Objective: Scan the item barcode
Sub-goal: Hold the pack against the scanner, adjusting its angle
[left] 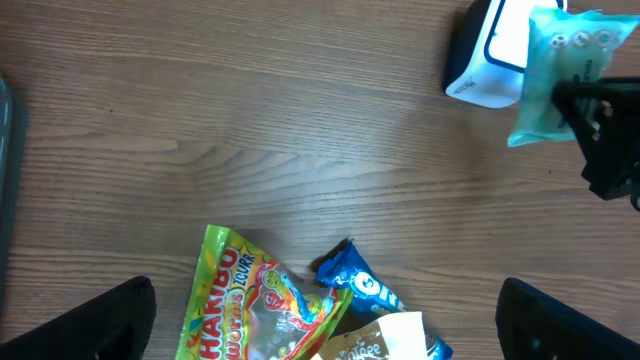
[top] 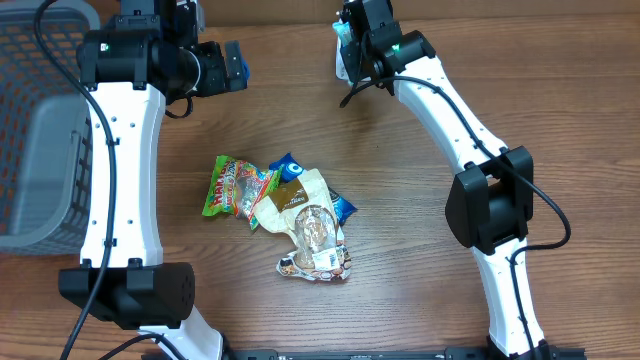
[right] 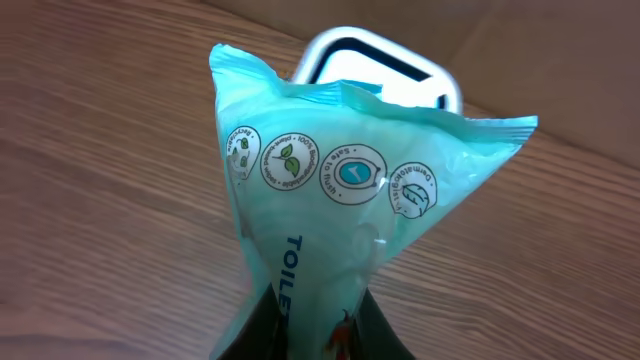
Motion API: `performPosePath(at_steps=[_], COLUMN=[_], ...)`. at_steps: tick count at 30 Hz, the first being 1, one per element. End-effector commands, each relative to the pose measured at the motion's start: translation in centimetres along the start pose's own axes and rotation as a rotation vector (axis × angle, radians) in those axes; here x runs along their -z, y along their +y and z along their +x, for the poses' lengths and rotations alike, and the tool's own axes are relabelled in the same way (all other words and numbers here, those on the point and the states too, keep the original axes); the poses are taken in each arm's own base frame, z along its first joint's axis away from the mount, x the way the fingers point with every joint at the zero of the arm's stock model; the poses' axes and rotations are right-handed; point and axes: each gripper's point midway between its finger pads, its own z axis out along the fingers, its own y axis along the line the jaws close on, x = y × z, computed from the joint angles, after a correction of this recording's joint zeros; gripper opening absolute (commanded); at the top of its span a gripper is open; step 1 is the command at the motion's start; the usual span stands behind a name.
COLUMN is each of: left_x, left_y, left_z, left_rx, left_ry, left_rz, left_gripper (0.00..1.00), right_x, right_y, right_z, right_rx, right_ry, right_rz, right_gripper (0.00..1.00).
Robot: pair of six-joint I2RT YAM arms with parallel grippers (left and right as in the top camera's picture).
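wood counter (top: pixel 400 130), grey basket (top: pixel 40 150) at its left edge, snack heap (top: pixel 285 215) mid-counter with open wood all round, left claw (top: pixel 232 65) spread wide, right claw (top: pixel 350 45) pinching the teal wipes pack (right: pixel 350 220) at the far edge, just before the white scanner (right: pixel 380 75).

One teal wipes pack (right: pixel 350 190), one white scanner (left: pixel 500 45), one grey basket (top: pixel 45 170), roughly four snack packets (top: pixel 285 210) (overlapping, hard to separate)

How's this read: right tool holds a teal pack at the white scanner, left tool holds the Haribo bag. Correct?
One thing is off. The left tool holds nothing: it is open, and the Haribo bag lies loose on the table, as the left wrist view shows. The right tool does hold the teal pack at the white scanner.
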Motion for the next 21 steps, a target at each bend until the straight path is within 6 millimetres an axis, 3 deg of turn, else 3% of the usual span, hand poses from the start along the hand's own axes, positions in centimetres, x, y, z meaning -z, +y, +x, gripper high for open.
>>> performPosePath(at_steps=[1, 13, 17, 21], left_x=[0.0, 0.0, 0.0, 0.0], left_y=[-0.2, -0.2, -0.2, -0.2], left_z=[-0.2, -0.2, -0.2, -0.2], left_rx=[-0.004, -0.004, -0.004, -0.004], left_ry=[-0.007, -0.007, -0.007, -0.007], left_rz=[-0.002, -0.002, -0.002, -0.002], left_gripper=[1.0, 1.0, 1.0, 1.0], right_x=[1.1, 1.9, 1.8, 1.2], right_y=[1.0, -0.8, -1.6, -3.5], right_z=[-2.0, -4.7, -4.6, -4.5], right_rx=[-0.144, -0.505, -0.527, -0.486], right_ry=[-0.053, -0.101, -0.1, -0.132], right_rz=[-0.13, -0.356, -0.341, -0.192], right_gripper=[0.04, 0.04, 0.04, 0.04])
